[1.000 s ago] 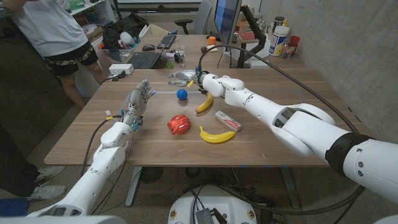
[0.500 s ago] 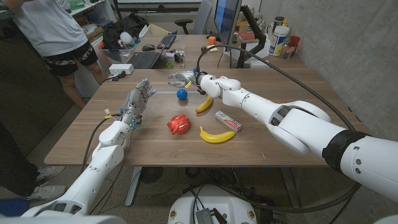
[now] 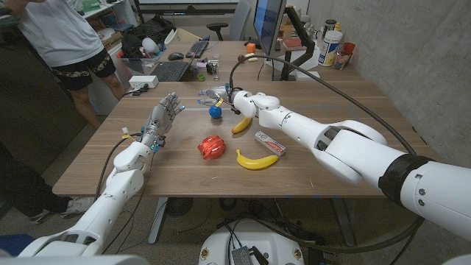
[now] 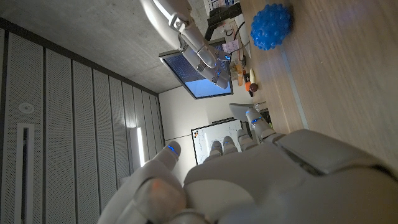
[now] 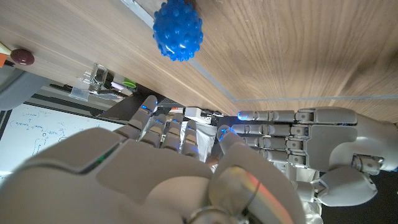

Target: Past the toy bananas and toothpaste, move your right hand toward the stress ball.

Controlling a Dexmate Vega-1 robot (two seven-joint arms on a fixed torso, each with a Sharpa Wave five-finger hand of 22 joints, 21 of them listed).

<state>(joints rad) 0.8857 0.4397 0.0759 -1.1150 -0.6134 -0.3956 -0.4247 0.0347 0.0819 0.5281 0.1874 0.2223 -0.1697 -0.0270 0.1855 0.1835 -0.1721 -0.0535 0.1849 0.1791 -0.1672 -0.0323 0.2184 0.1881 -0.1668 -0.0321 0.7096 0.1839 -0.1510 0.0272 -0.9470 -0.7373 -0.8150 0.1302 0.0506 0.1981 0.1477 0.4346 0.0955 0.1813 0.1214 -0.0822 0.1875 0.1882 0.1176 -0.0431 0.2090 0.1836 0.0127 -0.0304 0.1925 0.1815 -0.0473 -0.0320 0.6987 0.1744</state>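
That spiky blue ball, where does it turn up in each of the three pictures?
Head view: the stress ball lies mid-table, just before the right hand.
Left wrist view: stress ball near the top right.
Right wrist view: stress ball at top centre.
Shared landmark: the pale line on the table beside it.

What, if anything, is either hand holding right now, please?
Nothing: the right hand hovers open by the stress ball, and the left hand is open too.

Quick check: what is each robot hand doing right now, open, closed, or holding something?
Left robot hand: open, fingers apart, holding nothing.
Right robot hand: open, empty, beside the blue stress ball.
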